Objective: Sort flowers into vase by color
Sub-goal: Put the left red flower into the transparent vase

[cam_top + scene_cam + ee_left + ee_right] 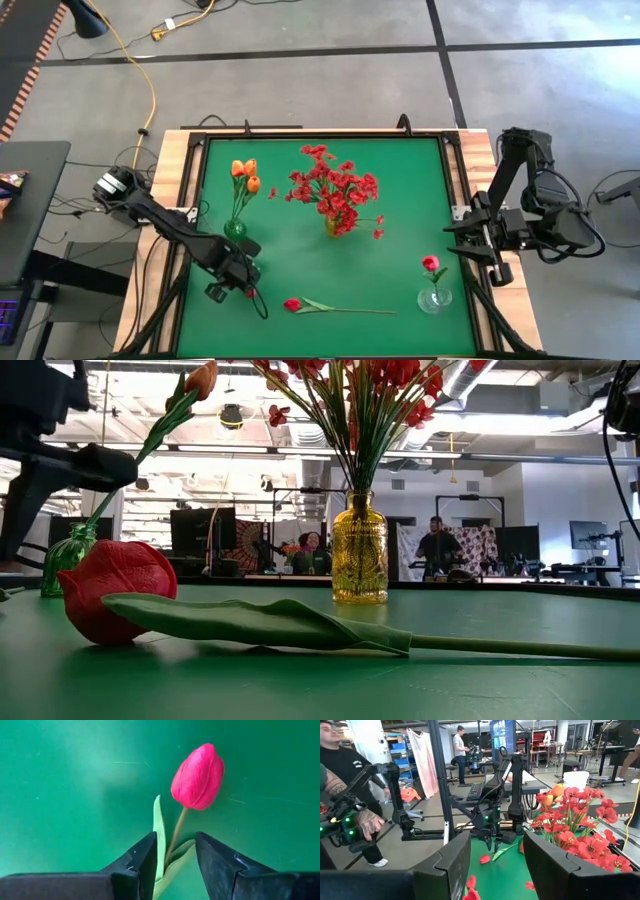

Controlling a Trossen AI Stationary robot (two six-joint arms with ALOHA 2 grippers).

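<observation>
A red-pink tulip (292,305) lies flat on the green table near its front edge, with its stem (350,310) running toward the right. My left gripper (175,840) points down over another one to its left, open. The stem and leaf show in the gap between the fingers, and the bud (198,776) lies beyond them. A green vase (236,228) holds orange tulips (245,175). A yellow vase (360,560) holds red blossoms (333,188). A clear vase (434,297) holds one red-pink tulip (430,263). My right gripper (497,865) waits open and level at the table's right edge.
The three vases stand at the table's left, middle and near right. The table's raised black frame (170,200) borders the mat. Beyond the table, people (436,545) stand in the room, and a person's hand (367,822) holds a device at the left.
</observation>
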